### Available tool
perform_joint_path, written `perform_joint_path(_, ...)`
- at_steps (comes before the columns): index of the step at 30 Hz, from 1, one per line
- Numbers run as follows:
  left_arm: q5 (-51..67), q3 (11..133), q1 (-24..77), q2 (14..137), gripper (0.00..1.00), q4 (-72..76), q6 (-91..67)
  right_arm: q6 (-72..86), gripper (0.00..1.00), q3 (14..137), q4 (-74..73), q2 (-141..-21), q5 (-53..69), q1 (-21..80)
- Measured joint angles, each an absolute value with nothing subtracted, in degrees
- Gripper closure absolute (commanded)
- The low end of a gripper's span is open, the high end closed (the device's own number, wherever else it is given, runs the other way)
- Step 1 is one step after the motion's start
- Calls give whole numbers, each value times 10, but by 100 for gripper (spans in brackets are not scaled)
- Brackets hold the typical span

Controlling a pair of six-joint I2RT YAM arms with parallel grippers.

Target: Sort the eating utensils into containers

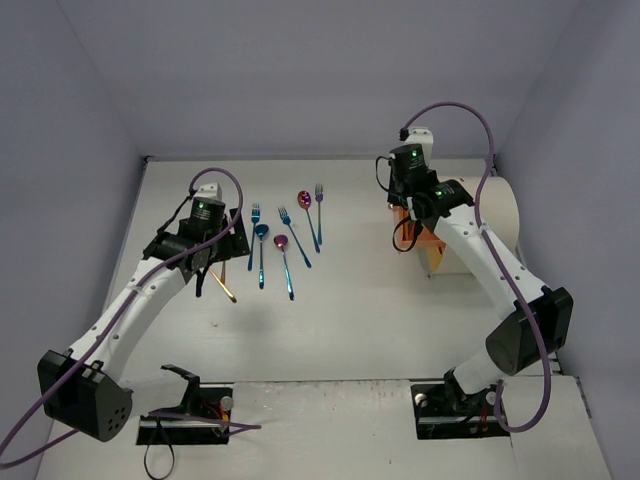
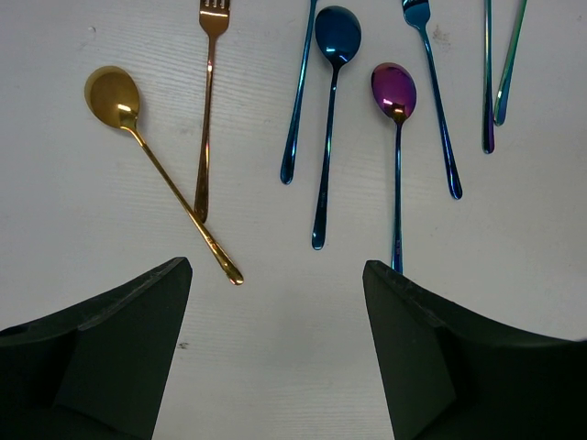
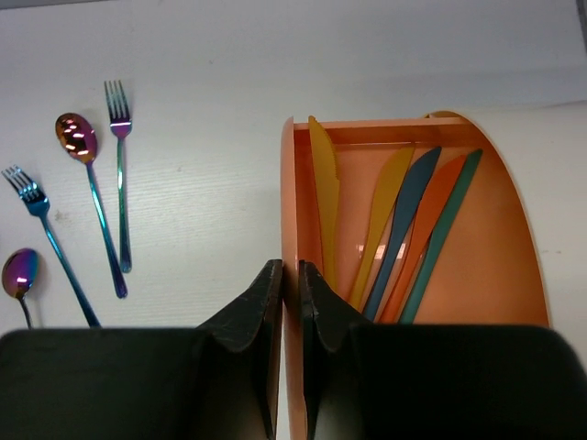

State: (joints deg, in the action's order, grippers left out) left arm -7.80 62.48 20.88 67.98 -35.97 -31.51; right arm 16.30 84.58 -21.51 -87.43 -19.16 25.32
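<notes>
An orange drawer point(image 3: 514, 266) stands pulled out of the white cylinder cabinet point(image 1: 503, 212), with several gold, blue, orange and teal knives point(image 3: 404, 229) lying in it. My right gripper point(image 3: 290, 270) is shut on the drawer's thin side wall point(image 3: 287, 183), one finger on each face. On the table lie a gold spoon point(image 2: 112, 94) crossing a gold fork point(image 2: 208, 110), a blue spoon point(image 2: 337, 37), a purple spoon point(image 2: 394, 92) and a blue fork point(image 2: 431, 92). My left gripper point(image 2: 275, 270) hangs open above the gold spoon's handle tip, with nothing between its fingers.
More utensils lie in a row at mid table: a rainbow spoon point(image 3: 75, 136), a purple fork point(image 3: 117, 119) and a blue fork point(image 3: 37, 211). The cabinet stands at the right against the wall. Both arm bases point(image 1: 185, 415) sit at the near edge.
</notes>
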Motion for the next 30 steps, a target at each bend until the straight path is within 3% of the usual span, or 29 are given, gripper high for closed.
perform_joint_path(20,-69,628,209,695,27,-360,-316,130,97,828,-221,-852,-146,197)
perform_joint_path(23,-66,628,209,693,27,-359,-315,124,72,824,-223,-845,-144,189)
perform_joint_path(25,-62,629,209,688,27,-360,-315,118,46,823,-224,-838,-145,181)
perform_joint_path(30,-43,637,209,673,27,-360,-313,103,24,828,-227,-817,-145,167)
